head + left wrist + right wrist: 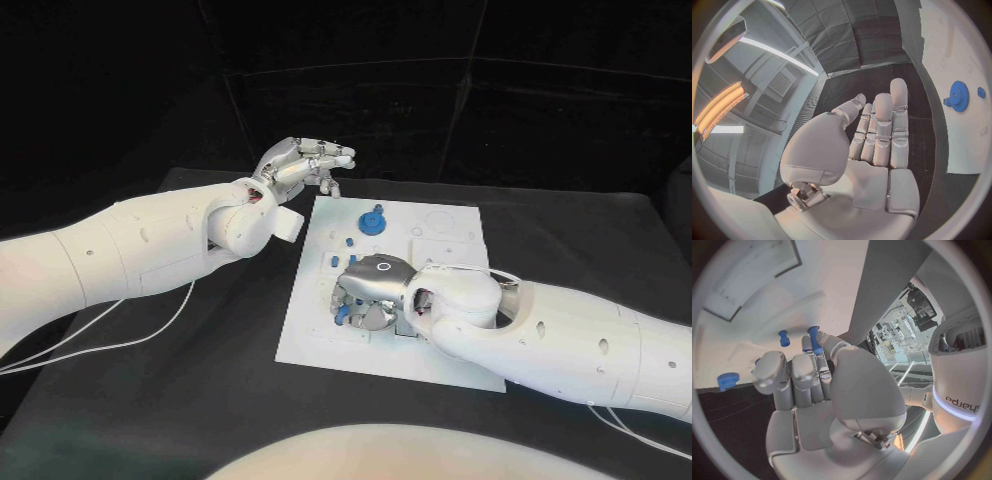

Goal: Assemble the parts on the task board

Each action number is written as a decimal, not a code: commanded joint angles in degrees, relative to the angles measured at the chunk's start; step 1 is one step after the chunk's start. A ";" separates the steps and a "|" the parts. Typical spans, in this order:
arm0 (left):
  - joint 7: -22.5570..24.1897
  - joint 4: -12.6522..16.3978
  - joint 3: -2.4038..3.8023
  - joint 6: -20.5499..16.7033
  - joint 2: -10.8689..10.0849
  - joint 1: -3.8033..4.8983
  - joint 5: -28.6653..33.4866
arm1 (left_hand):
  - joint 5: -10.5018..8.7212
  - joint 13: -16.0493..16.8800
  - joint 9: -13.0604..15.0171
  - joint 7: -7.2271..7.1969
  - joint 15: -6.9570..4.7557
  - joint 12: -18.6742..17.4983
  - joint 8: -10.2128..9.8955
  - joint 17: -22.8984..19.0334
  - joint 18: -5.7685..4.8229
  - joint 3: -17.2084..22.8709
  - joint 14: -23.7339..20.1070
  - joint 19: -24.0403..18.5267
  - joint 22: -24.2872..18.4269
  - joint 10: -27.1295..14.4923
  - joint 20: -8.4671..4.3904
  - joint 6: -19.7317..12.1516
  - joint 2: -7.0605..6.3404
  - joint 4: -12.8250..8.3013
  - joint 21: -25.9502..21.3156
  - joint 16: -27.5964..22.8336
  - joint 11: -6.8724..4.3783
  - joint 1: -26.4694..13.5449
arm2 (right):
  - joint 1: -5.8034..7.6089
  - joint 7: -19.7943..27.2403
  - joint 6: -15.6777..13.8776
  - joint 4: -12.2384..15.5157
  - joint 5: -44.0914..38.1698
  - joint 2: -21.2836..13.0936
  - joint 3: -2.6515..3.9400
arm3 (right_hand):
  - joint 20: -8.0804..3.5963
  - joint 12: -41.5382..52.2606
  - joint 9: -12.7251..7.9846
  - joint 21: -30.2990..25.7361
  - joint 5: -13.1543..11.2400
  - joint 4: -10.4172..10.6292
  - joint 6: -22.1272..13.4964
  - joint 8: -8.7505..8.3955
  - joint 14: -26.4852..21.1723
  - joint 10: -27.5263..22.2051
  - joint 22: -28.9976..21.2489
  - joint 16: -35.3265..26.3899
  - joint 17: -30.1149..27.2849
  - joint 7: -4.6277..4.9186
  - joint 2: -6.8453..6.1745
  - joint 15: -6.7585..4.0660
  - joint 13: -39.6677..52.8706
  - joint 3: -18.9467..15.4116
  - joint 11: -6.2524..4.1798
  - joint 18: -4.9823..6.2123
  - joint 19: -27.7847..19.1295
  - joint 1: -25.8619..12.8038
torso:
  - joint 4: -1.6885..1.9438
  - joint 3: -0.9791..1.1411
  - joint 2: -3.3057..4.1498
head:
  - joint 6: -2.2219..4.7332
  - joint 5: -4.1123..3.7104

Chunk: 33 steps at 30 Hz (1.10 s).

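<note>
The black table (173, 400) carries the white board (440, 235) at its middle, lying flat. The right arm (577, 340) reaches in over the board's near half, and the right hand (372, 290) is bent down well above the board there. In the right wrist view this hand's fingers (804, 372) curl in, and a slim blue peg (815, 340) stands between the fingertips and the thumb, seemingly pinched there, though the contact itself is partly hidden. The left arm (130, 250) comes in to the board's far left corner, where the left hand (303, 165) hovers off the board's edge, above the table; its fingers (882, 125) are stretched out straight, side by side, and nothing lies in the palm. A blue gear (374, 221) stands on the board's far half, apart from both hands. Smaller blue parts (346, 262) lie on the board just beside the right hand.
</note>
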 commanded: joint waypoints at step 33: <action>-0.15 -0.20 0.02 1.11 -0.01 0.08 0.13 | 0.28 0.03 0.07 0.04 0.21 0.36 0.19 -0.05 0.80 -0.01 -0.37 -0.13 -0.05 -0.48 0.39 -0.36 -0.04 -0.37 -0.27 0.17 0.05 0.44 | 0.12 1.98 -1.28 -0.30 0.45 0.54 0.04 | 1.18 -2.58 -0.84 -2.37 0.41 1.37 -7.72 -2.26 -0.09 -3.69 -3.63 -0.68 -2.10 1.00 -3.39 1.20 0.15 -1.60 1.58 0.30 -2.47 -3.98 | 0.01 0.01 -0.02 | -0.32 -0.09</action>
